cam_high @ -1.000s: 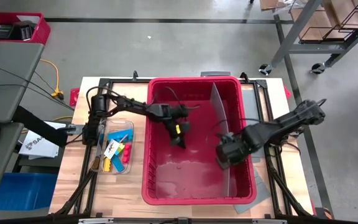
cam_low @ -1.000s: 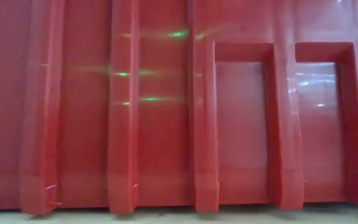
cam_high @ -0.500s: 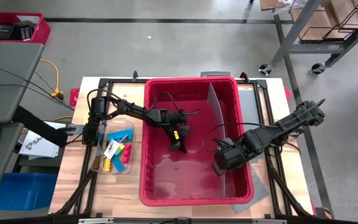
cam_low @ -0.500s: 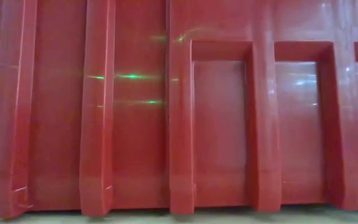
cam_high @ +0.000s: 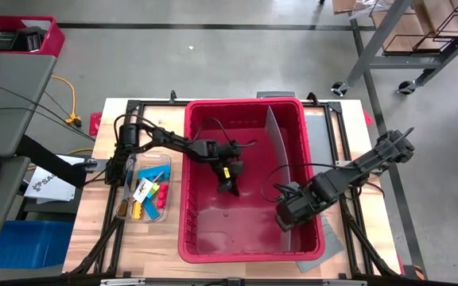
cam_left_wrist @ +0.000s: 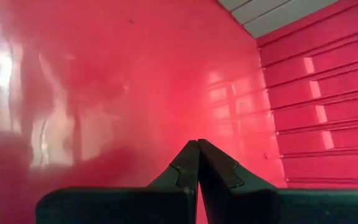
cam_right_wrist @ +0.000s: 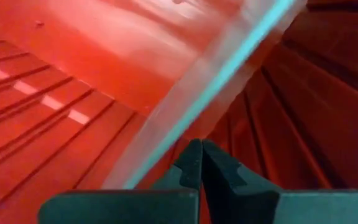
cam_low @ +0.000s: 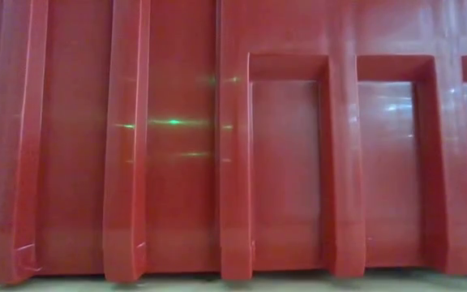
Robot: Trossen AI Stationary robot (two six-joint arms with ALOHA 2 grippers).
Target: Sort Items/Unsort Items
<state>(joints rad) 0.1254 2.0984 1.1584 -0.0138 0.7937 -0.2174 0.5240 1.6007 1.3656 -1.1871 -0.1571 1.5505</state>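
The items are small orange, blue, yellow, red and green pieces. They lie in a clear tray on the table's left side, outside the large red bin. Both arms reach into the bin. My left gripper is shut and slants down over the bin's bare floor, with nothing between its fingers. My right gripper is shut and points down, right beside the clear divider panel that stands upright in the bin's right part. My left gripper's shut fingertips are low over the bin's floor; I cannot tell whether they touch it. My right gripper's shut fingers stand from above at the divider panel's near end; I cannot tell whether they press against it.
The red bin fills the middle of the table, and its ribbed near wall blocks the whole low view. Black frame rails run along the table's sides. A strip of bare wood lies between the tray and the bin.
The red bin has slid a little toward the table's left edge, divider included. My right gripper has gone toward the near edge along the divider, staying shut. My left gripper stays shut inside the bin.
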